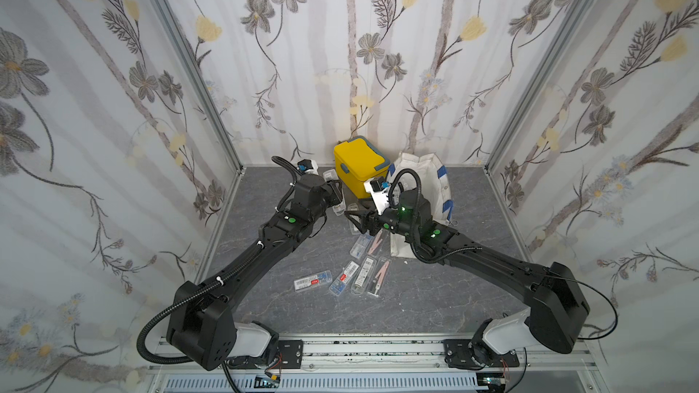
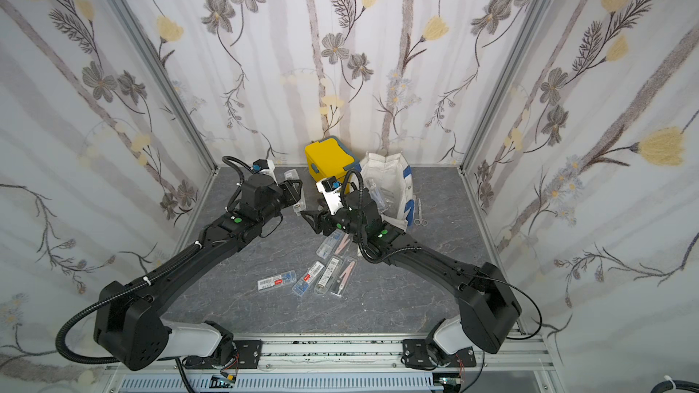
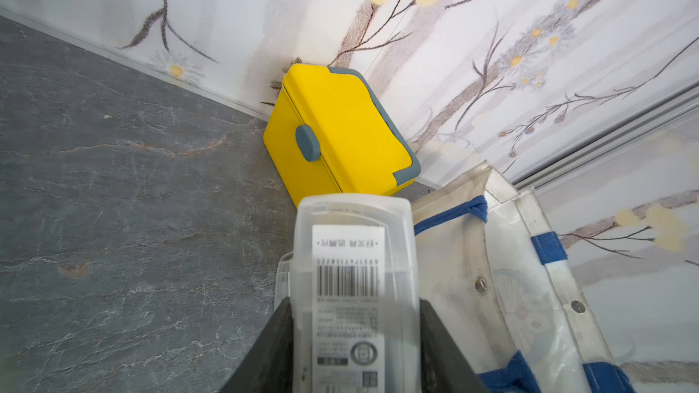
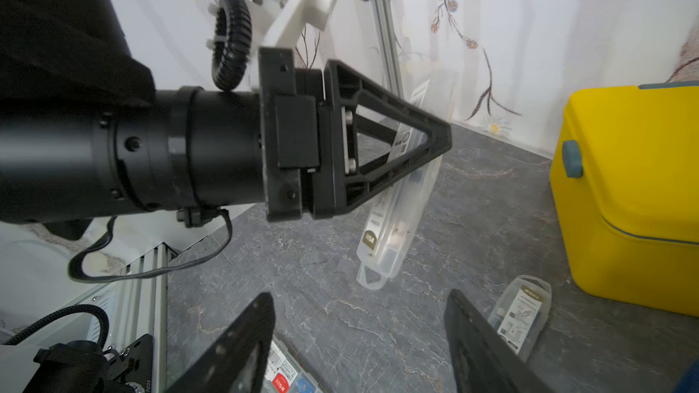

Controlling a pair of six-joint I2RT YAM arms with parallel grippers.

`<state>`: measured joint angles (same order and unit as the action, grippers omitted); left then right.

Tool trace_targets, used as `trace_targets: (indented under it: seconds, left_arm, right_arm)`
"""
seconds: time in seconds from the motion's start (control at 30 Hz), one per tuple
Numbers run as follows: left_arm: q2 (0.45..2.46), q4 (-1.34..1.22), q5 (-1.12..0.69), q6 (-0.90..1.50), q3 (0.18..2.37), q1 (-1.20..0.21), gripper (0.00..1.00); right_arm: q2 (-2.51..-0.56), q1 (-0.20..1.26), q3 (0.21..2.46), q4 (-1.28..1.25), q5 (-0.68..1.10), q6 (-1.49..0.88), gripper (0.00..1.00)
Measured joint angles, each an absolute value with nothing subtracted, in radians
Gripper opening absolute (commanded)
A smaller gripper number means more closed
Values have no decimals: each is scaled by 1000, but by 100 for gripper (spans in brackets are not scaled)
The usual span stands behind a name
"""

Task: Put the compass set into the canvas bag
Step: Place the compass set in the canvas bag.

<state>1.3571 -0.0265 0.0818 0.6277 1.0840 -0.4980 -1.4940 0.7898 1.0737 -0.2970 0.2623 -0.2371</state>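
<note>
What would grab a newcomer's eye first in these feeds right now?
The bright yellow box at the back wall, with the off-white canvas bag beside it. Then the left hand, shut on a clear case held up in front of the box, and the scatter of similar cases on the grey table between the arms.

ahead of my right claw point(image 4: 359, 294): left claw point(image 4: 442, 137) clamping a clear plastic case point(image 4: 393, 228), kinda blocking
beside that: yellow lidded plastic box point(image 4: 624, 190)
floor below: loose clear cases point(image 1: 364, 274)
left side: bare grey stone-look tabletop point(image 1: 287, 315), roomy
</note>
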Motion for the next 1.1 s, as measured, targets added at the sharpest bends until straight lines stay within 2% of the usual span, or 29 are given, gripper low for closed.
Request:
trace_targets:
  seconds: [0.27,0.33,0.57,0.73,1.1]
  left_arm:
    - [1314,-81,29,638,1039,-495,44]
    - [1306,-89,25,640,1030,-495,45]
    - [1278,-126,22,641,1001,-493,45]
    - [1276,-137,22,645,987,-493,45]
    - [1276,-161,26,648,974,-491,45]
  right_arm:
    - [-1592,790,1148,-337,247,-340,62]
    - [-1626,790,1181,-346,255,-352,57]
    - [-1706,790,1264,-337,260,-399,50]
    - [-1722,790,1282,-329,264,-419,36]
    - [-1742,783,1298,-332,293,-449,18]
